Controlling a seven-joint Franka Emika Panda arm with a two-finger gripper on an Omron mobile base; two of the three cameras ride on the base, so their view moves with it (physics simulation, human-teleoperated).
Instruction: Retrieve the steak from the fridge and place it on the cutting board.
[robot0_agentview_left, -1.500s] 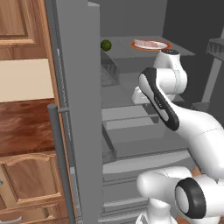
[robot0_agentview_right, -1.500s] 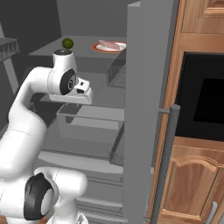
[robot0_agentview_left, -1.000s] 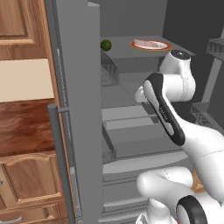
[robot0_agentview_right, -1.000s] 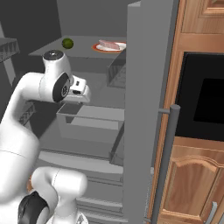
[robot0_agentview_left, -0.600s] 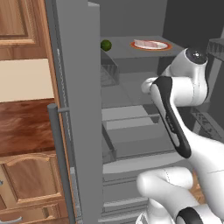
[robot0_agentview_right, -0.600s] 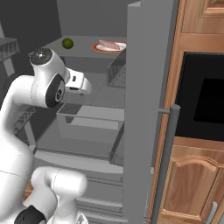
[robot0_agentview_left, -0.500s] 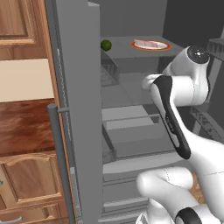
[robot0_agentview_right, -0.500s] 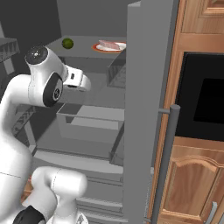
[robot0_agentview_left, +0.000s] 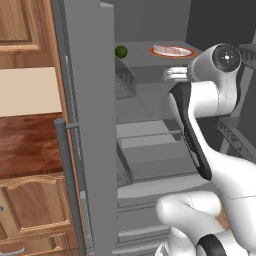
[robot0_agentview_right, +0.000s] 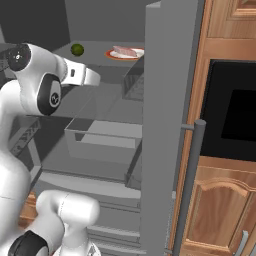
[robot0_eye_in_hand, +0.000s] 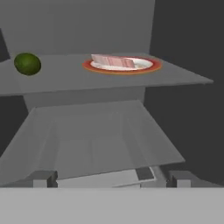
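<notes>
Jaws stand wide and empty before the open fridge (robot0_agentview_left: 90, 125), facing a shelf (robot0_eye_in_hand: 65, 81) where the steak (robot0_eye_in_hand: 113, 61) lies on a plate (robot0_eye_in_hand: 146, 65).

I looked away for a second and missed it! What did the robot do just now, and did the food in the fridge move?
The arm lifted its hand up toward the top shelf, so the gripper now faces the steak on its plate. The gripper is open and holds nothing. The steak, plate, green fruit and open fridge stayed where they were.
</notes>
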